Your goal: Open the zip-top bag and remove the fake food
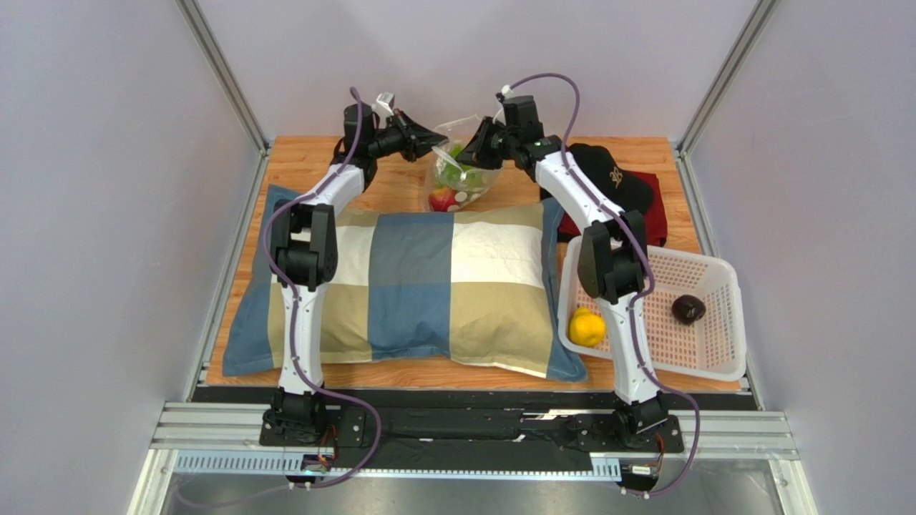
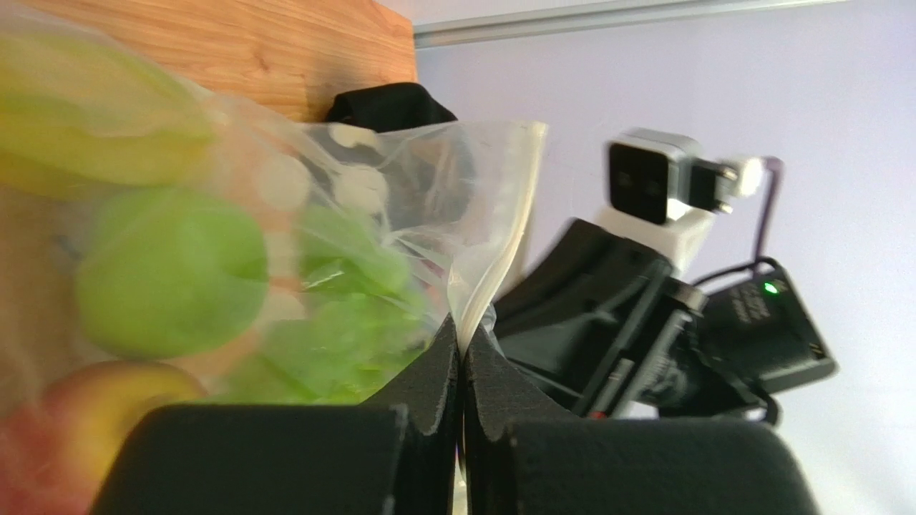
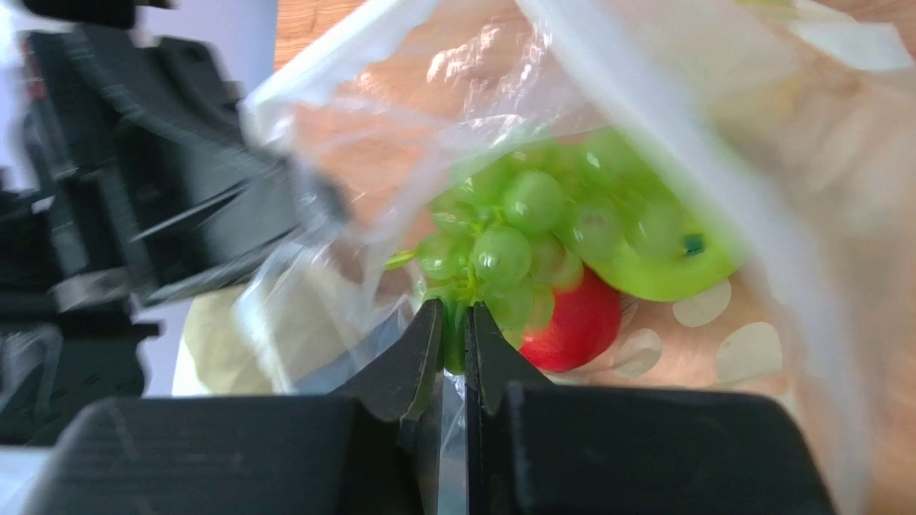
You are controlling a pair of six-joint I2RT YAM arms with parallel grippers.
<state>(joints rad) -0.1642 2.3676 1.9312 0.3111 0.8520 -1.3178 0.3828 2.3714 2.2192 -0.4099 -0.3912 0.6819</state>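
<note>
At the far edge of the table [image 1: 312,161], about midway along it, you're holding the zip-top bag [image 1: 460,172] with the left arm, just beyond the far side of the checked pillow [image 1: 430,284]. Can't tell if the bag's bottom is touching the wood.

Left gripper [image 2: 462,343]: you're pinching the bag's top strip, jaws closed flat on the plastic, and the film is standing up out of the fingertips. Right gripper [image 3: 454,322]: you're clamping the green grapes inside the bag, jaws nearly together with part of the bunch between them. From above, the two grippers are facing each other across the bag's top, left one on its left side, right one on its right. Whether the zip is parted, I can't tell; the wrist views are blurring there.

Fake food is sitting inside the bag: a bunch of green grapes [image 3: 505,231], a green fruit [image 3: 656,268] beside them, and a red apple [image 3: 575,327] below.

Near the table's right edge, a white basket [image 1: 723,354] is lying just right of the pillow. It's holding a yellow lemon [image 1: 587,326] in its near-left corner and a dark fruit [image 1: 688,309] towards its right side, well apart from each other.

Toward the far right corner, a black cap [image 1: 613,172] is resting on a red cloth [image 1: 654,215], behind the basket.
</note>
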